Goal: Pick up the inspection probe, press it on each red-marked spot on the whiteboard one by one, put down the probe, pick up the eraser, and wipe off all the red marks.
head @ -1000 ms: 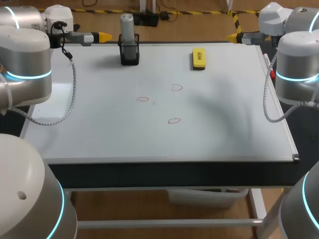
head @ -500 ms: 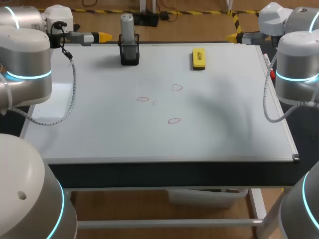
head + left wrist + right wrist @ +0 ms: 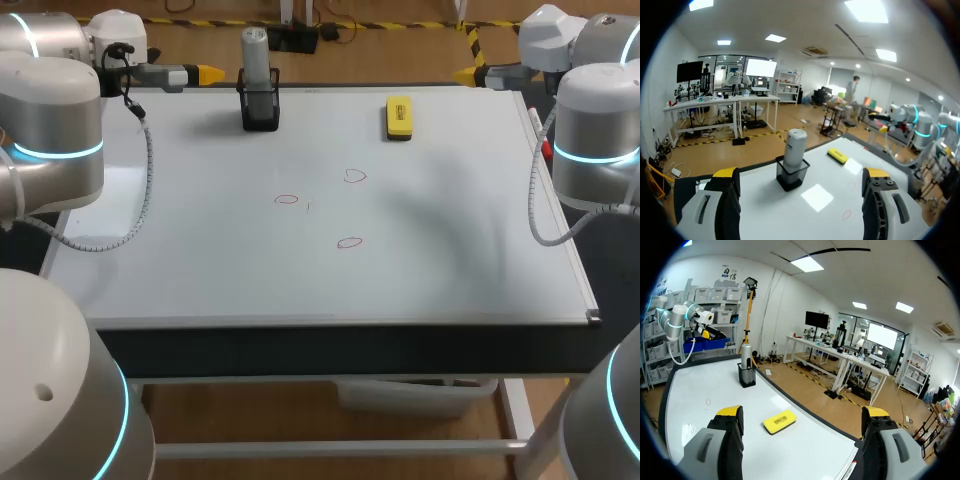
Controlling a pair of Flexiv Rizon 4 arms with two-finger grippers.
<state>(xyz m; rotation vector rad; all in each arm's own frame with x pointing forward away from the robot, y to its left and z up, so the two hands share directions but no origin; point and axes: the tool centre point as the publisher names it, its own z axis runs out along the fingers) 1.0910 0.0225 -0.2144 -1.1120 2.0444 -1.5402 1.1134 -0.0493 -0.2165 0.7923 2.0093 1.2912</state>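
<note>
The inspection probe (image 3: 254, 52), upright in its holder (image 3: 260, 108), looks rigid and smooth (maybe slippery), so the left claw (image 3: 207, 73), gaping empty like the right claw (image 3: 468, 74), should pinch its bare top.

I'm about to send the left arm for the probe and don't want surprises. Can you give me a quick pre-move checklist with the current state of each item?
1. Inspection probe stands upright in its black holder: ok.
2. Left gripper has its fingers open with nothing held, and the probe is ahead of it: ok.
3. Right gripper is open and empty at the far right corner, away from the probe: ok.
4. Three red marks are visible and uncovered on the whiteboard: ok.
5. Eraser lies flat, apart from the probe and marks: ok.
6. Whether the probe slides freely out of the holder: cannot tell.
</note>
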